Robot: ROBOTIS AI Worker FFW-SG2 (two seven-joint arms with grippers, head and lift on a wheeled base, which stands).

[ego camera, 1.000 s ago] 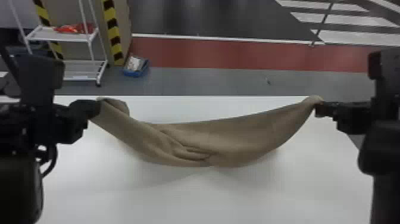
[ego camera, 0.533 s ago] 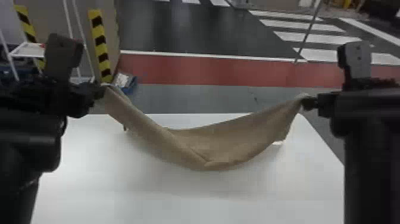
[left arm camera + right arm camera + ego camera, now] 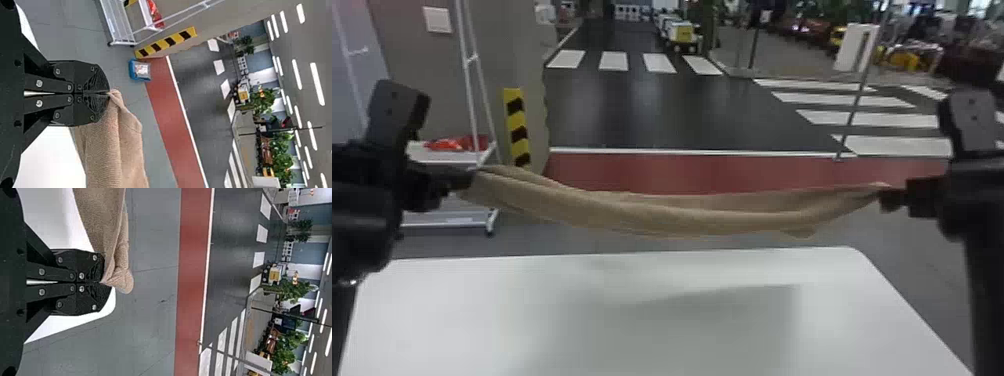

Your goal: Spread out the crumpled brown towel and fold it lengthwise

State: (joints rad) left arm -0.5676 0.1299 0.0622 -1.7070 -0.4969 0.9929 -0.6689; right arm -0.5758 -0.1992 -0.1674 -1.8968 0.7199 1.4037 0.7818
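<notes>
Jaws closed tight on either end, both arms suspend the sagging brown towel (image 3: 657, 220) above the tabletop (image 3: 457, 320), apparently mid-spreading; laying it flat should follow.

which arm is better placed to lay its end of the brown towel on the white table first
Probably the left. The white table shows to both sides of the black left gripper, while the black right gripper appears near its rounded corner. Each pinches an end of the raised brown towel.
</notes>
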